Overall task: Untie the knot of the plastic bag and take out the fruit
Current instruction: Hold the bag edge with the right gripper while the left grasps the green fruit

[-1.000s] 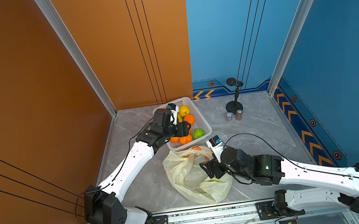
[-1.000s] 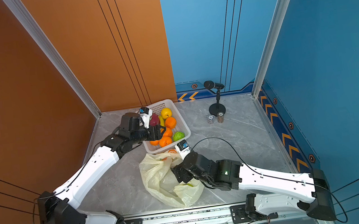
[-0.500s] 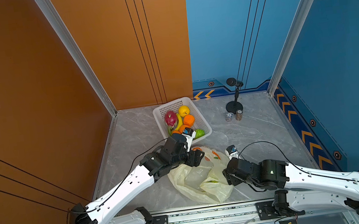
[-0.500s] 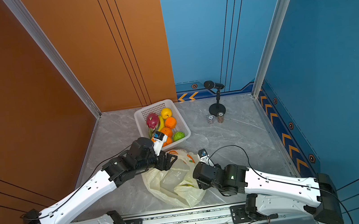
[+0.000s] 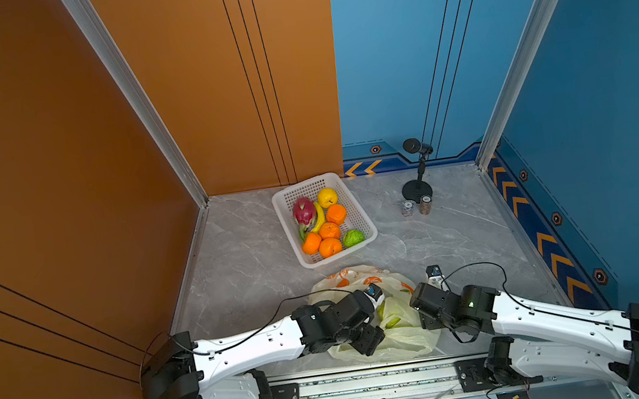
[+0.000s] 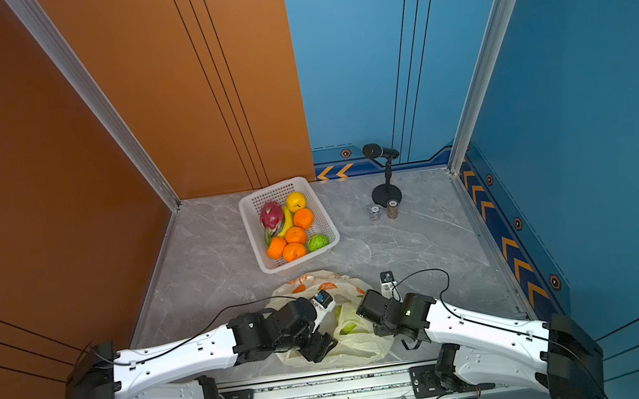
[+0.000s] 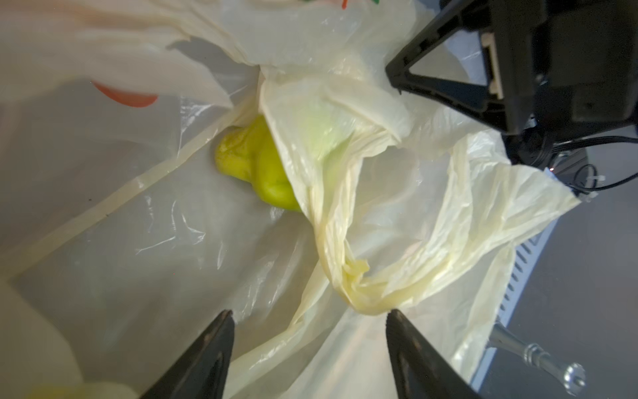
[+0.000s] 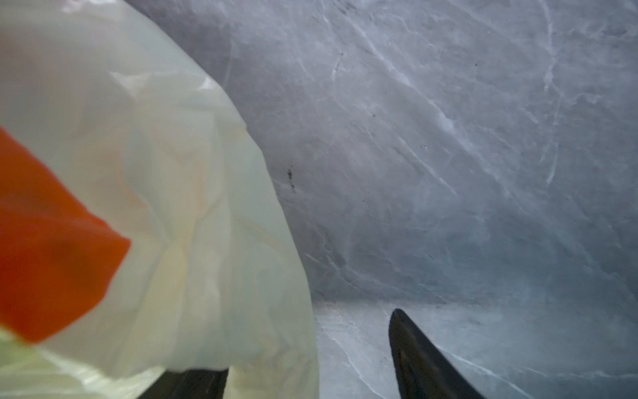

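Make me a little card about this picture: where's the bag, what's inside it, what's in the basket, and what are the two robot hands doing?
Bag: plastic bag lies open on the table, nearer the robot than the basket
Inside bag: one yellow-green fruit showing
In basket: dragon fruit, banana, yellow fruit, four oranges, green fruit
Left gripper: jaws open, over the bag's inside
Right gripper: jaws open at the bag's edge, with plastic draped over one jaw
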`<action>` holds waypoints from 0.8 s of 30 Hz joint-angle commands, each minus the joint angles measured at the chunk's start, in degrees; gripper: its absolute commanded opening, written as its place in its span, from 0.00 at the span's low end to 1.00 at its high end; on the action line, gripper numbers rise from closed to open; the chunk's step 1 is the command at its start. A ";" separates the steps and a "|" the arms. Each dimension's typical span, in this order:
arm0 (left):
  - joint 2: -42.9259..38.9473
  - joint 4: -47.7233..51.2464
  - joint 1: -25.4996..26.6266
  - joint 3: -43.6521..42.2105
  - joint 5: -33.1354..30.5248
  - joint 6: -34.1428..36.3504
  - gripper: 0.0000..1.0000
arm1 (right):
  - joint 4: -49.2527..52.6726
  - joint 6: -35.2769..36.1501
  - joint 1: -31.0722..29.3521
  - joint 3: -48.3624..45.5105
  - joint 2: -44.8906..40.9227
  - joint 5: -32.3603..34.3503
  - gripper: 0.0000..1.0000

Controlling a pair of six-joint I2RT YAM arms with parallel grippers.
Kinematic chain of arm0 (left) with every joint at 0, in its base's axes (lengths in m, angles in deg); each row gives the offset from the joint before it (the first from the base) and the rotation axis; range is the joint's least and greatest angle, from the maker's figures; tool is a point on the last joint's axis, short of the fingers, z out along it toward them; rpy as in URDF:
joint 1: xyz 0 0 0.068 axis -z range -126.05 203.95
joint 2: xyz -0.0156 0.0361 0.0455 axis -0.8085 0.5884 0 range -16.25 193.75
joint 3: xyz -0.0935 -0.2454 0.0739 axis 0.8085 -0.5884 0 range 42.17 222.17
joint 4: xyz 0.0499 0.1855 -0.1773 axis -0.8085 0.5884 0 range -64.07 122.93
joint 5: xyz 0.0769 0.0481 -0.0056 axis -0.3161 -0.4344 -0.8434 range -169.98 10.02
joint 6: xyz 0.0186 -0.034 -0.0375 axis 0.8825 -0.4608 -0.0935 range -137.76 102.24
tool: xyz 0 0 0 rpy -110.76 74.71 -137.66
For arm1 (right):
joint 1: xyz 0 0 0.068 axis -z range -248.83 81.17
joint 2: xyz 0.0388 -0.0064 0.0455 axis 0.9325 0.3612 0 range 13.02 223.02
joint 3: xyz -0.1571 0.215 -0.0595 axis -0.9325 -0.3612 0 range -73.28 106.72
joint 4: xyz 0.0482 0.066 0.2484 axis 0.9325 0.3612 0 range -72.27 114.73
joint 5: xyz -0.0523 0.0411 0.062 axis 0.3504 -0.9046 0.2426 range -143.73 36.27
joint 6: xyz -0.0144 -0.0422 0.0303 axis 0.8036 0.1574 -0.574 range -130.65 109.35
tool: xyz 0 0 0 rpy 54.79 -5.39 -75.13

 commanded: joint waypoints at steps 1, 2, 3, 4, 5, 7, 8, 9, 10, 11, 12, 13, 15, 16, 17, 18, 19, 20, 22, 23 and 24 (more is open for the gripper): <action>1.91 -5.47 0.61 -1.41 -3.14 0.83 0.71 | 0.12 -2.69 2.15 -2.16 -0.59 -0.85 0.73; 2.31 -6.18 0.61 -1.46 -3.46 0.83 0.71 | -0.22 -2.70 2.60 -2.69 -1.01 -1.39 0.73; 2.49 -7.17 0.79 -1.68 -3.98 1.04 0.71 | -0.41 -2.65 3.18 -3.30 -1.46 -2.20 0.73; 2.43 -8.67 0.96 -1.90 -4.69 1.24 0.72 | -0.27 -2.88 3.63 -3.87 -2.00 -2.63 0.73; 2.25 -9.11 0.96 -2.11 -5.40 1.47 0.73 | -0.07 -3.24 4.06 -4.50 -2.45 -2.64 0.73; 1.45 -10.41 0.97 -2.79 -7.14 2.39 0.74 | -0.82 -4.11 4.84 -5.78 -3.81 -3.30 0.73; 1.17 -11.03 0.97 -3.25 -7.77 3.09 0.75 | -1.13 -4.52 5.28 -6.08 -4.35 -3.34 0.72; 0.94 -11.29 0.97 -3.32 -8.30 3.75 0.75 | -1.20 -4.79 5.83 -5.92 -4.89 -3.55 0.72; 0.87 -11.08 0.88 -3.11 -8.95 4.02 0.75 | -1.06 -4.80 6.08 -5.48 -5.57 -3.84 0.72; 0.76 -10.79 0.82 -2.90 -9.73 3.98 0.75 | -0.96 -4.93 6.08 -4.82 -6.82 -3.74 0.73; 0.70 -10.70 0.75 -2.79 -10.32 3.99 0.75 | -0.86 -5.06 6.13 -4.23 -8.50 -3.72 0.75; 0.54 -10.85 0.72 -2.91 -10.95 3.71 0.75 | -0.86 -4.77 6.14 -3.58 -10.40 -4.05 0.76; 0.40 -10.41 0.44 -2.82 -12.73 2.72 0.75 | -0.81 -4.11 6.14 -2.21 -13.94 -4.70 0.80; 0.38 -10.07 0.05 -2.75 -13.36 2.16 0.75 | -0.77 -3.94 6.12 -1.54 -15.65 -5.09 0.81; 0.28 -9.98 -0.46 -2.72 -13.63 1.72 0.75 | -0.84 -3.63 6.07 -1.10 -17.00 -5.50 0.81; 0.10 -10.13 -1.12 -2.74 -13.48 1.33 0.74 | -1.13 -3.17 6.13 -0.57 -18.36 -6.07 0.82; 0.00 -10.48 -1.73 -2.85 -13.15 1.14 0.73 | -1.66 -2.70 6.08 -0.25 -19.32 -6.76 0.83; -0.12 -10.85 -2.39 -3.00 -12.61 0.94 0.73 | -2.53 -2.09 6.08 0.17 -20.15 -7.70 0.84; -0.14 -11.20 -3.55 -3.10 -11.71 0.56 0.71 | -3.84 -0.89 6.13 1.28 -20.83 -9.29 0.87; -0.14 -11.83 -3.87 -3.10 -10.92 0.94 0.71 | -4.52 -0.21 6.14 1.89 -20.60 -10.01 0.89; -0.06 -12.55 -4.17 -3.26 -10.39 1.51 0.71 | -5.45 0.62 6.14 2.32 -20.06 -10.80 0.91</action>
